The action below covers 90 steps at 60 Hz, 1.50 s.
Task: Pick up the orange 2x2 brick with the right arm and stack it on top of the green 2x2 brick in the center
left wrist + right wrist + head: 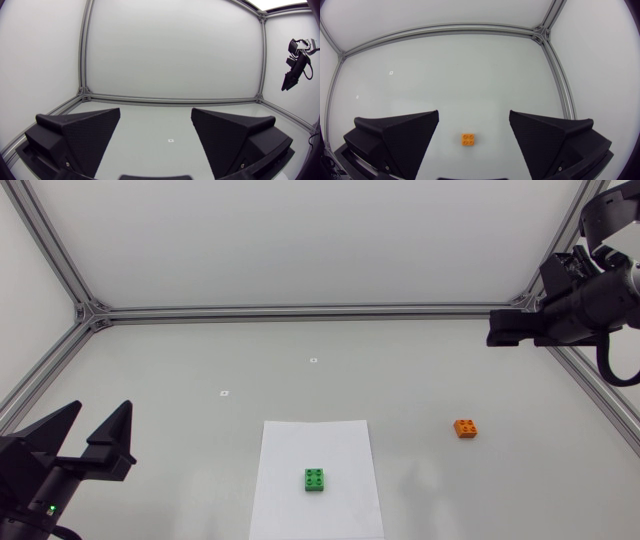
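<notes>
Nothing done yet. The small orange 2x2 plastic brick [465, 428] lies on the bare table, well apart from the green 2x2 plastic brick [315, 479] on the white paper sheet [290, 505]. My right gripper [474, 114] hangs above the orange brick, fingers wide apart, touching nothing. Left gripper [103, 408] is also spread and empty. Grasp, carry and stack are all left.

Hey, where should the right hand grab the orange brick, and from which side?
Take the orange brick by two opposite flat side walls, coming down from above. It lies flat on the table, studs up, with nothing beside it, and the open right hand looks down on it.
</notes>
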{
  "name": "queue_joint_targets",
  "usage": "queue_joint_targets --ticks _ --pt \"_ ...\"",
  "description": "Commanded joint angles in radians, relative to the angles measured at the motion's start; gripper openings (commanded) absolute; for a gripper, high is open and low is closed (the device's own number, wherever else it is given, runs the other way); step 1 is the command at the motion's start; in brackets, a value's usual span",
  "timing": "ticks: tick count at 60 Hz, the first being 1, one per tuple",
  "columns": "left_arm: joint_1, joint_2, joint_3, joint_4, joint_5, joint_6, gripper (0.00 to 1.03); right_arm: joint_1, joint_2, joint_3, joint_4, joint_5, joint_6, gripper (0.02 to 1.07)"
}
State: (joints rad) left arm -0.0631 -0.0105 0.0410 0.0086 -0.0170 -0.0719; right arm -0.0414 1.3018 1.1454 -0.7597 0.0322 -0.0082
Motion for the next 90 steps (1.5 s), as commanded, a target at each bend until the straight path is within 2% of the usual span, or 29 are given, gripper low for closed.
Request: queue_joint_targets --ticks 1,5,19,43,56,67,90 --pt "0.000 -0.005 -0.043 -0.010 -0.003 -0.020 0.99 -0.008 0.085 0.054 -0.067 0.020 -0.027 1.03" --pt "0.000 -0.005 -0.041 -0.010 -0.003 -0.020 0.99 -0.005 0.132 0.077 -0.107 0.043 -0.032 1.03" --pt "0.003 -0.005 -0.041 -0.010 -0.003 -0.019 0.99 -0.006 0.202 0.077 -0.128 0.043 -0.039 1.03" --pt "0.006 -0.005 -0.043 -0.010 -0.003 -0.019 0.99 -0.009 0.344 0.025 -0.124 0.041 -0.079 1.03" --pt "0.000 -0.005 -0.041 -0.010 -0.003 -0.020 0.99 0.017 0.369 -0.073 -0.052 0.052 -0.075 1.03" --pt "-0.001 -0.005 -0.041 -0.010 -0.003 -0.020 0.99 -0.002 0.390 -0.121 0.011 -0.012 -0.065 1.02" --pt "-0.001 -0.005 -0.041 -0.010 -0.003 -0.020 0.99 0.020 0.459 -0.151 0.080 0.003 -0.032 1.02"
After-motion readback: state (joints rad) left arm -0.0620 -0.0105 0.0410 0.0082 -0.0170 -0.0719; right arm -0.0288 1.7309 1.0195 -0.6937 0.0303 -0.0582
